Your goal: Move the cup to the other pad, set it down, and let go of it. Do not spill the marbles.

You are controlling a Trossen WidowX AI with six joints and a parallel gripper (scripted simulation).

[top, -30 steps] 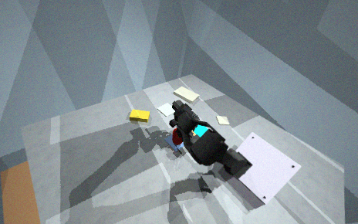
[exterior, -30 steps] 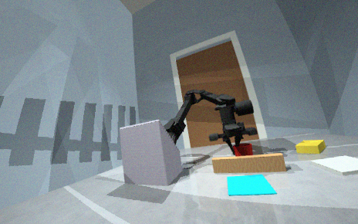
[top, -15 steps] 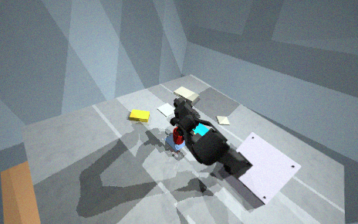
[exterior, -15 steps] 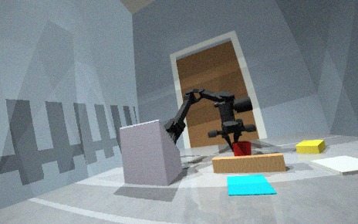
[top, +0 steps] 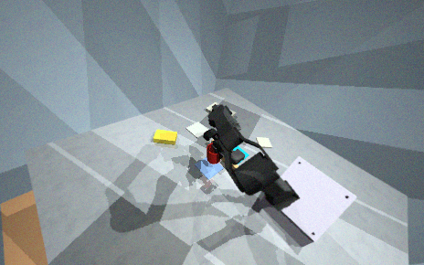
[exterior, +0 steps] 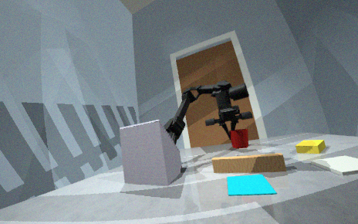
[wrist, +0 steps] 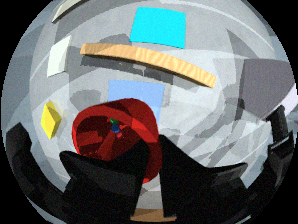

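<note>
The red cup [top: 213, 154] [exterior: 239, 139] [wrist: 107, 131] hangs above the blue pad [top: 210, 170] [wrist: 135, 89], with a gap under it in the top view. It looks tilted in the wrist view. Small green, blue and red marbles [wrist: 115, 129] show inside it. My gripper [top: 217, 146] [exterior: 231, 134] [wrist: 154, 137] is shut on the cup's wall, one finger inside and one outside. The cyan pad [top: 244, 153] [exterior: 251, 185] [wrist: 158, 26] lies beyond the barrier and bears nothing; the arm partly hides it in the top view.
A low wooden barrier [exterior: 247, 164] [wrist: 145, 58] stands between the two pads. A yellow block [top: 165, 136] [exterior: 310, 147] [wrist: 50, 120] and pale flat tiles [top: 197, 130] [exterior: 341, 164] [wrist: 59, 57] lie to one side. A large lilac box [top: 315, 196] [exterior: 143, 154] [wrist: 262, 85] stands on the other side.
</note>
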